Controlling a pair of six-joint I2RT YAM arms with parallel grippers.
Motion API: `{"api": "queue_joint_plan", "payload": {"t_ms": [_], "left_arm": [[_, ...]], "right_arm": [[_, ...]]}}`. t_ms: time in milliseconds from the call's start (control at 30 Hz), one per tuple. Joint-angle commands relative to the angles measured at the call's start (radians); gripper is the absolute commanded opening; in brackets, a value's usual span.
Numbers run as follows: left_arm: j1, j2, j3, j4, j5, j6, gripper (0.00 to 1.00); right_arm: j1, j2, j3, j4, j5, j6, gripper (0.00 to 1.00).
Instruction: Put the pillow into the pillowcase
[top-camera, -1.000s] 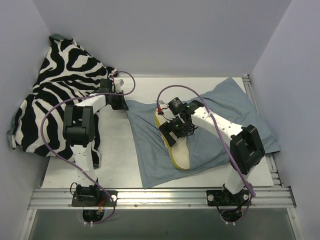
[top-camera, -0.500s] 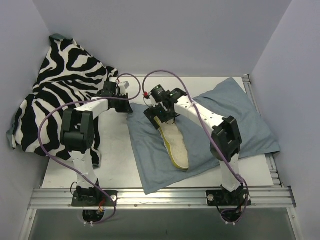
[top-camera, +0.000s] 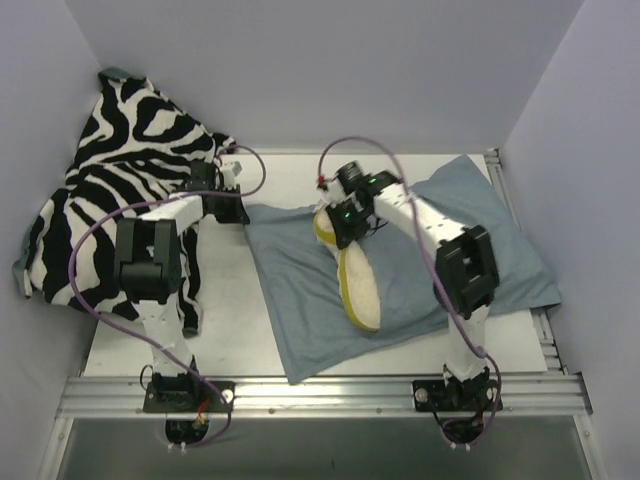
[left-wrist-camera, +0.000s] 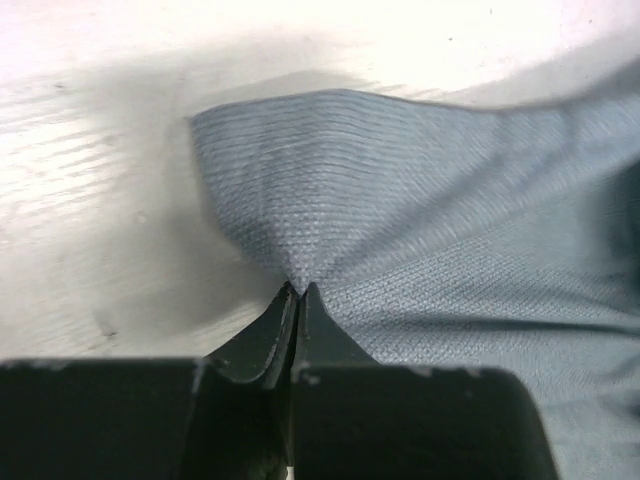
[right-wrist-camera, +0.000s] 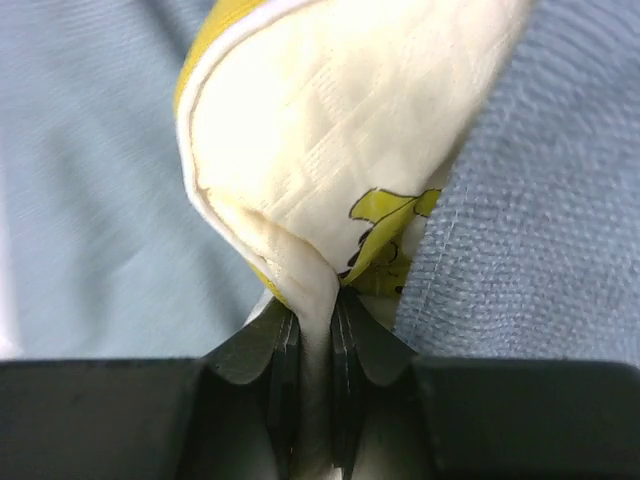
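The left arm (top-camera: 150, 255) extends far from its base. The left gripper (top-camera: 240, 208) sits low, left of centre, its 2 fingers pressed together on a pillowcase (left-wrist-camera: 420, 200) corner. The right arm (top-camera: 465, 270) reaches inward to the centre. The right gripper (top-camera: 335, 228) angles down, its 2 fingers clamped on a pillow (right-wrist-camera: 330, 130) edge.

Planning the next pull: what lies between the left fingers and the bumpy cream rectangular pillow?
Top view: only thin grey-blue cloth pillowcase spans from the left fingers to the pillow.
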Motion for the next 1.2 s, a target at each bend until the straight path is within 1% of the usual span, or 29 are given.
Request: {"api": "queue_joint_plan", "payload": {"t_ms": [0,33,67,100,133,167,200,233,267,300,400,467,533,567,600,633,667,733,767,833,867,933,967,1000,1033,1067,1133,1167], "left_arm": [[0.067,-0.004,0.078,0.035,0.055,0.048,0.00],[0.070,-0.015,0.071,0.055,0.094,0.039,0.00],[0.070,-0.029,0.063,0.072,0.123,0.013,0.00],[0.070,-0.046,0.053,0.122,0.154,-0.004,0.05],[0.070,-0.091,0.014,0.153,0.200,-0.024,0.13],[0.070,-0.119,-0.010,0.188,0.218,-0.082,0.31],[0.070,-0.183,-0.044,0.262,0.228,-0.113,0.37],[0.070,-0.217,-0.106,0.291,0.238,-0.147,0.42],[0.069,-0.254,-0.142,0.346,0.243,-0.208,0.50],[0.066,-0.323,-0.167,0.394,0.239,-0.227,0.54],[0.038,-0.414,-0.239,0.416,0.180,-0.274,0.57],[-0.021,-0.481,-0.292,0.404,0.145,-0.300,0.57],[-0.077,-0.515,-0.340,0.404,0.137,-0.345,0.57],[-0.145,-0.518,-0.363,0.404,0.122,-0.389,0.57],[-0.176,-0.506,-0.415,0.426,0.113,-0.408,0.57],[-0.205,-0.494,-0.435,0.451,0.119,-0.423,0.58],[-0.268,-0.479,-0.451,0.474,0.119,-0.440,0.59],[-0.321,-0.431,-0.475,0.567,0.104,-0.472,0.63],[-0.362,-0.411,-0.477,0.645,0.093,-0.503,0.64],[-0.397,-0.350,-0.459,0.731,0.064,-0.544,0.68],[-0.413,-0.330,-0.445,0.780,0.042,-0.559,0.72],[-0.453,-0.273,-0.406,0.821,-0.017,-0.570,0.75],[-0.465,-0.255,-0.394,0.844,-0.042,-0.569,0.79],[-0.482,-0.214,-0.386,0.853,-0.065,-0.572,0.82],[-0.488,-0.192,-0.370,0.868,-0.082,-0.579,0.83],[-0.494,-0.167,-0.366,0.928,-0.088,-0.583,0.84],[-0.514,-0.121,-0.372,0.985,-0.132,-0.587,0.87],[-0.519,-0.107,-0.371,1.024,-0.174,-0.583,0.88]], "right_arm": [[-0.135,-0.287,-0.079,0.032,-0.456,0.020,0.00],[-0.155,-0.304,-0.107,0.061,-0.514,0.099,0.00],[-0.172,-0.311,-0.109,0.080,-0.562,0.131,0.00],[-0.185,-0.312,-0.107,0.101,-0.594,0.163,0.00],[-0.203,-0.297,-0.102,0.114,-0.658,0.192,0.00],[-0.209,-0.289,-0.105,0.132,-0.694,0.276,0.00],[-0.218,-0.282,-0.116,0.197,-0.731,0.327,0.00],[-0.229,-0.280,-0.133,0.244,-0.784,0.376,0.00],[-0.232,-0.283,-0.166,0.290,-0.802,0.469,0.00],[-0.235,-0.286,-0.174,0.349,-0.817,0.499,0.00],[-0.238,-0.286,-0.182,0.396,-0.849,0.580,0.00],[-0.244,-0.286,-0.181,0.408,-0.866,0.602,0.00],[-0.249,-0.283,-0.200,0.455,-0.891,0.672,0.00],[-0.252,-0.286,-0.216,0.494,-0.906,0.713,0.00],[-0.260,-0.292,-0.251,0.573,-0.929,0.785,0.00],[-0.263,-0.294,-0.262,0.609,-0.937,0.822,0.00],[-0.266,-0.295,-0.271,0.633,-0.941,0.847,0.00],[-0.272,-0.306,-0.286,0.689,-0.949,0.902,0.00],[-0.274,-0.309,-0.290,0.700,-0.950,0.915,0.00],[-0.274,-0.318,-0.309,0.736,-0.958,0.968,0.00],[-0.274,-0.323,-0.319,0.764,-0.961,0.999,0.00],[-0.277,-0.331,-0.339,0.850,-0.969,1.060,0.00],[-0.277,-0.334,-0.367,0.938,-0.969,1.153,0.00],[-0.277,-0.340,-0.378,0.978,-0.969,1.193,0.00],[-0.274,-0.341,-0.392,1.024,-0.969,1.247,0.00],[-0.272,-0.340,-0.424,1.113,-0.969,1.327,0.00],[-0.261,-0.349,-0.428,1.094,-0.961,1.327,0.00],[-0.258,-0.351,-0.432,1.112,-0.963,1.332,0.00]]}}
